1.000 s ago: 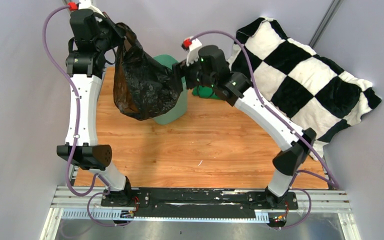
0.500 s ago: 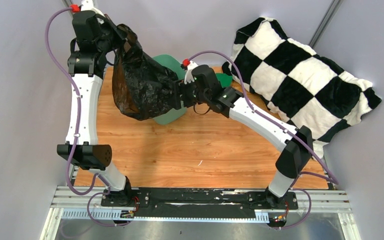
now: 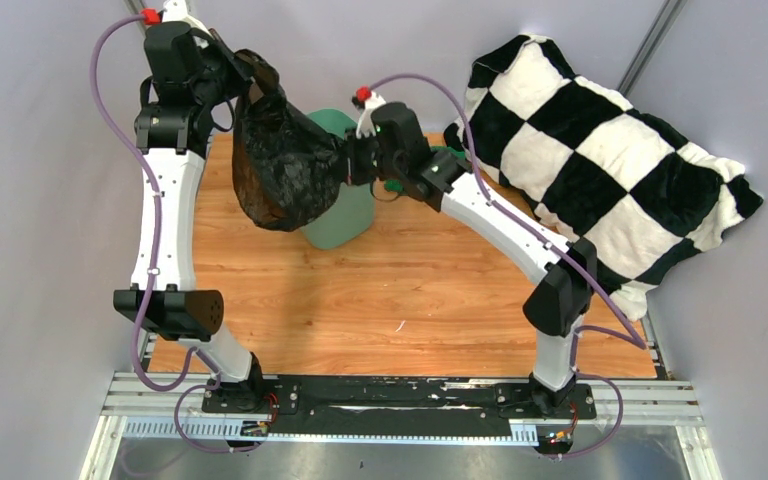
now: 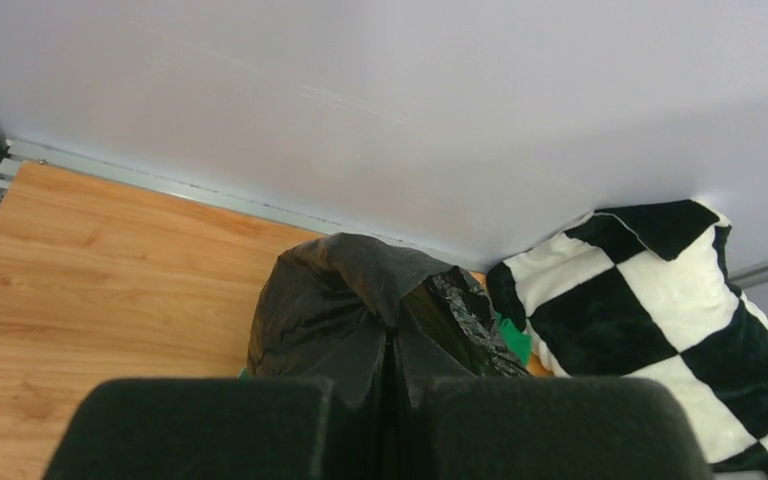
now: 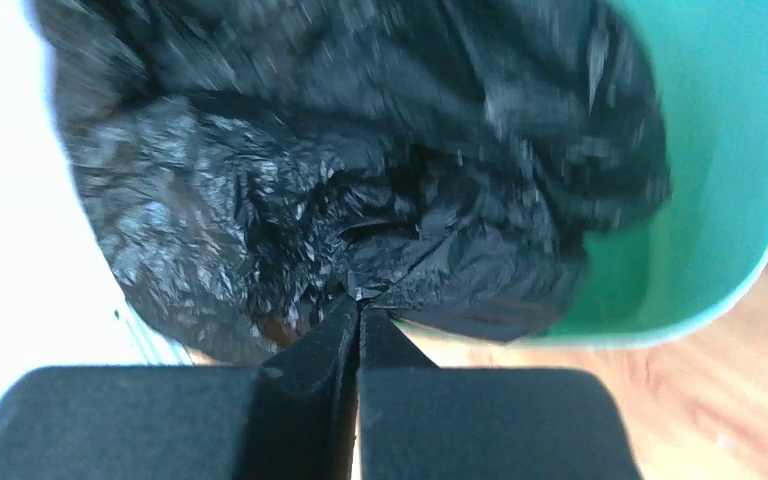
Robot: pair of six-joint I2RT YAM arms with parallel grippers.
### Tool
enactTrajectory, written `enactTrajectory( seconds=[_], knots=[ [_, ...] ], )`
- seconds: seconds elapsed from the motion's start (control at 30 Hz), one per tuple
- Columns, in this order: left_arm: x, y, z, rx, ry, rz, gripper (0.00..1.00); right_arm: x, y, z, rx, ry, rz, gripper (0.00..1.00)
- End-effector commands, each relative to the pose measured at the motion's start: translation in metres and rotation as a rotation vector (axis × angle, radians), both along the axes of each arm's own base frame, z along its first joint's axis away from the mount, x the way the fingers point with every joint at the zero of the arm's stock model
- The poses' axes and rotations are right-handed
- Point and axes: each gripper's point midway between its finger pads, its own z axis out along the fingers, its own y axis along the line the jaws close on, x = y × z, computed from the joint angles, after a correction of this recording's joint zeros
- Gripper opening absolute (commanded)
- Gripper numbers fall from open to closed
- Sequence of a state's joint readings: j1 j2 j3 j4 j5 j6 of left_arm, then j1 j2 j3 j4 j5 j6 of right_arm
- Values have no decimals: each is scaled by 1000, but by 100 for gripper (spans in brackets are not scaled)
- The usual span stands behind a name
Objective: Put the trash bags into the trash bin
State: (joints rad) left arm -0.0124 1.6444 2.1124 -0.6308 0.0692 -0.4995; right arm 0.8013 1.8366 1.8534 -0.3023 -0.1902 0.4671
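Observation:
The black crinkled trash bag (image 3: pixel 282 165) hangs from my left gripper (image 3: pixel 237 78), which is raised at the back left and shut on the bag's gathered top (image 4: pixel 390 300). In the left wrist view the film is pinched in my left gripper (image 4: pixel 392 372). The mint-green trash bin (image 3: pixel 348 218) stands right behind and under the bag, mostly covered by it. My right gripper (image 3: pixel 346 160) is at the bag's right side, and its tips (image 5: pixel 358 305) are shut on a fold of the bag (image 5: pixel 360 190). The bin's inner wall (image 5: pixel 720 150) shows just beyond the bag.
A black-and-white checkered blanket (image 3: pixel 610 150) fills the back right of the table and hangs over its right edge. A folded dark green cloth (image 3: pixel 450 157) lies between it and the bin. Grey walls close in at left, back and right. Bare wood (image 3: pixel 400 290) lies in front.
My right gripper has moved in to the bag's right side and gone from open to shut on a fold of it. The bag has drawn in narrower. The left arm has hardly moved.

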Motion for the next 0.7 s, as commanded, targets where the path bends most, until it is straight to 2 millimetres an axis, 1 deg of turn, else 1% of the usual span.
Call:
enactTrajectory(
  seconds=[0.0,0.03,0.1,0.13,0.17,0.23,0.33,0.4,0.43,0.5,0.57,0.63,0.67],
  knots=[
    [-13,0,7,19,-17,-23,0,41,-2,38,34,-90,-24,0],
    [-13,0,5,18,-12,-24,0,51,0,37,34,-88,-29,0],
    [-13,-1,-1,18,1,-27,0,69,4,28,23,-81,-33,0],
    [-13,-1,-4,15,8,-29,0,76,8,22,16,-77,-34,0],
    [-13,-1,-6,14,14,-28,0,84,13,11,3,-69,-32,0],
    [-14,-2,-10,13,21,-32,0,90,17,-9,-31,-46,-24,0],
    [-15,0,-15,22,29,-25,0,94,17,-36,-78,-13,-31,0],
    [-14,1,-18,24,34,-20,0,95,15,-47,-100,2,-37,0],
    [-14,0,-20,23,38,-22,0,94,14,-46,-101,5,-37,2],
    [-12,0,-24,20,42,-22,0,91,13,-35,-91,-8,-33,12],
    [-11,0,-27,17,43,-19,0,87,11,-17,-73,-34,-32,25],
    [-9,0,-30,13,45,-18,0,82,8,4,-49,-62,-28,36],
    [-7,0,-32,11,47,-16,0,80,7,14,-37,-76,-27,40]
  ],
)
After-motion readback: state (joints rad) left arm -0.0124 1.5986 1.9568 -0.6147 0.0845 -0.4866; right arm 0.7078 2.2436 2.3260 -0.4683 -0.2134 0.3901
